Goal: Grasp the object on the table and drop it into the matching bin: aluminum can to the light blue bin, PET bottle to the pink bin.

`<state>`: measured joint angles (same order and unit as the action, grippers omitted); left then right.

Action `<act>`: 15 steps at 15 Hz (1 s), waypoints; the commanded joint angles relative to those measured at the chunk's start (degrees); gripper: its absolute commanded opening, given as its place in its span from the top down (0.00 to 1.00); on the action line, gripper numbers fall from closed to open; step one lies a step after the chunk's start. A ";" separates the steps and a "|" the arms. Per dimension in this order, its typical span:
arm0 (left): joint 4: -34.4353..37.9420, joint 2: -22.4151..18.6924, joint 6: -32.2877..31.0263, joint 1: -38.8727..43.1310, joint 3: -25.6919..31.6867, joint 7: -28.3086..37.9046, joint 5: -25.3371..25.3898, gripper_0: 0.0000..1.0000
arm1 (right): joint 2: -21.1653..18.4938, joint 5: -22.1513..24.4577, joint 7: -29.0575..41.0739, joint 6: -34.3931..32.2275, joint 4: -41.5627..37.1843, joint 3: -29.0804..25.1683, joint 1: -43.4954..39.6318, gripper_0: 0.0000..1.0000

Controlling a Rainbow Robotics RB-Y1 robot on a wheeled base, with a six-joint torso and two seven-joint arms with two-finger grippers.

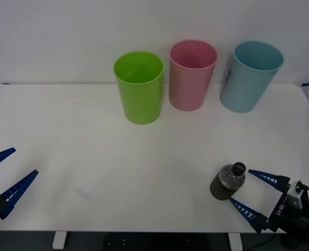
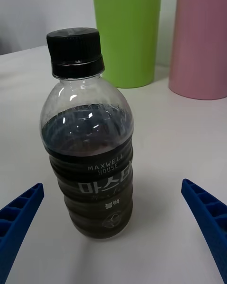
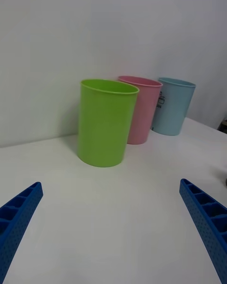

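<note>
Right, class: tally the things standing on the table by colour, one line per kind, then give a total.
Lime green plastic tub: 1
Pink plastic tub: 1
Light blue plastic tub: 1
Clear plastic bottle with dark cap: 1
Total: 4

The PET bottle [image 1: 228,182], clear with dark cap, is stood upright near the desk [image 1: 91,157] front edge; the pink bin [image 1: 191,76] and light blue bin [image 1: 249,77] are placed behind.

Right gripper [image 1: 256,193]: two blue ribbed, tapered fingers on a black wrist block with white lettering; a thin black cable leaves it toward 3 o'clock. Left gripper [image 1: 5,177]: same blue fingers, perforated faces, black mount.
</note>
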<state>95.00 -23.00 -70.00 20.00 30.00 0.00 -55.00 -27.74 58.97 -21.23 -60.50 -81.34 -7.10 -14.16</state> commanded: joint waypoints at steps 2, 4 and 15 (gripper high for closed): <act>0.00 0.00 0.00 0.00 0.00 0.00 0.00 0.00 | 2.34 1.41 -0.92 0.12 4.26 1.12 4.49 0.00; 0.00 0.00 0.00 0.00 0.00 0.00 0.00 0.00 | 2.69 1.41 -1.44 0.21 6.54 2.26 6.78 0.00; 0.00 0.00 0.00 0.00 0.00 0.00 0.00 0.00 | 4.27 1.32 -2.24 2.93 8.91 4.55 10.12 0.00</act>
<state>95.00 -23.00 -70.00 20.00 30.00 0.00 -55.00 -23.47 60.32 -23.47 -57.68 -72.42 -2.55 -4.02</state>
